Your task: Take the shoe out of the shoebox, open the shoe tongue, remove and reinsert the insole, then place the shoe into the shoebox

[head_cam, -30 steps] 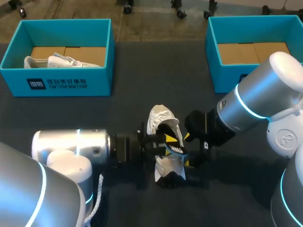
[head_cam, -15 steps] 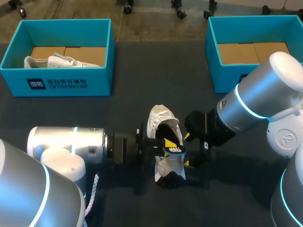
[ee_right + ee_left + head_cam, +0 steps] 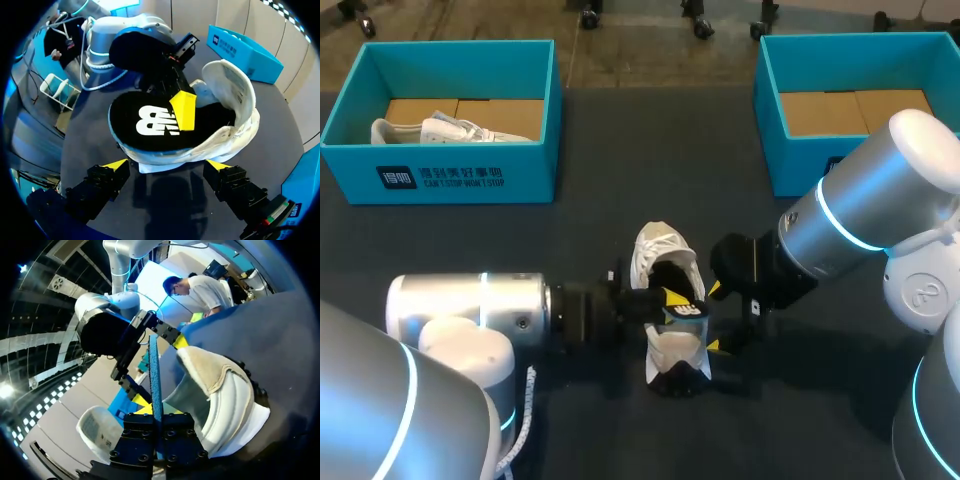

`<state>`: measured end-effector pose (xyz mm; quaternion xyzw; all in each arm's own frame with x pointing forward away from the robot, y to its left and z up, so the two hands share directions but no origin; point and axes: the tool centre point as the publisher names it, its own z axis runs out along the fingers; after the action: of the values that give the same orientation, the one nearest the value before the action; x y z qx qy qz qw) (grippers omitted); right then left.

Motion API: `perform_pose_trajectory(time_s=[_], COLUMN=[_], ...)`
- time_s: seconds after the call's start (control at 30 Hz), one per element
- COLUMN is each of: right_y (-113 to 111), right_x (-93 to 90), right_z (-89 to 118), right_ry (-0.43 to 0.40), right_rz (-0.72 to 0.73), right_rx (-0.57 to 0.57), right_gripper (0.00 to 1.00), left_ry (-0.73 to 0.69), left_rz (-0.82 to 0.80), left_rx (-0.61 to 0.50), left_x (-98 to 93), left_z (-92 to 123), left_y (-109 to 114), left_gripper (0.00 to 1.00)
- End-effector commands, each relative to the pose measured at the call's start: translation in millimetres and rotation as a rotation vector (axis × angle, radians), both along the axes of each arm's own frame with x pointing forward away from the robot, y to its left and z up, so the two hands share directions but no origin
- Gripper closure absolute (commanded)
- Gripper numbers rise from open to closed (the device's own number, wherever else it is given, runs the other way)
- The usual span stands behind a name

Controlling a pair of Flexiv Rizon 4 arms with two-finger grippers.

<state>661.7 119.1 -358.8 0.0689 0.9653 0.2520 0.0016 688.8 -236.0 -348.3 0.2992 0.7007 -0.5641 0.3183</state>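
– Whereabouts of the shoe?
– Standing on its sole near the middle of the table, a little toward the near edge.
– Left gripper?
– Pinched tight on the black insole, at the shoe's opening.
– Right gripper?
– Spread wide just beside the shoe, gripping nothing.

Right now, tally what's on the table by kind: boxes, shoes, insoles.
Shoeboxes: 2, the left box and the right box
Shoes: 2, the boxed shoe and the table shoe
Insoles: 1, the black insole
Total: 5
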Motion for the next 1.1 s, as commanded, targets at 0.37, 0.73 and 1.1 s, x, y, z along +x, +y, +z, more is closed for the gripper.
perform_pose_trajectory(time_s=[0.37, 0.73, 1.1], right_y=[-0.1, -0.1, -0.1], right_x=[-0.8, -0.8, -0.8], right_z=[-0.8, -0.8, -0.8], right_ry=[-0.002, -0.002, -0.002], right_rz=[0.000, 0.000, 0.000], right_rx=[0.001, 0.001, 0.001], right_gripper=[0.00, 0.00, 0.00], left_ry=[0.030, -0.066, -0.105], left_rz=[-0.025, -0.060, 0.017], left_rx=[-0.026, 0.000, 0.056], left_x=[-21.4, -25.7, -3.1], left_z=[33.6, 14.1, -0.4], left_y=[3.3, -8.1, -8.6], left_gripper=[0.72, 1.00, 1.00])
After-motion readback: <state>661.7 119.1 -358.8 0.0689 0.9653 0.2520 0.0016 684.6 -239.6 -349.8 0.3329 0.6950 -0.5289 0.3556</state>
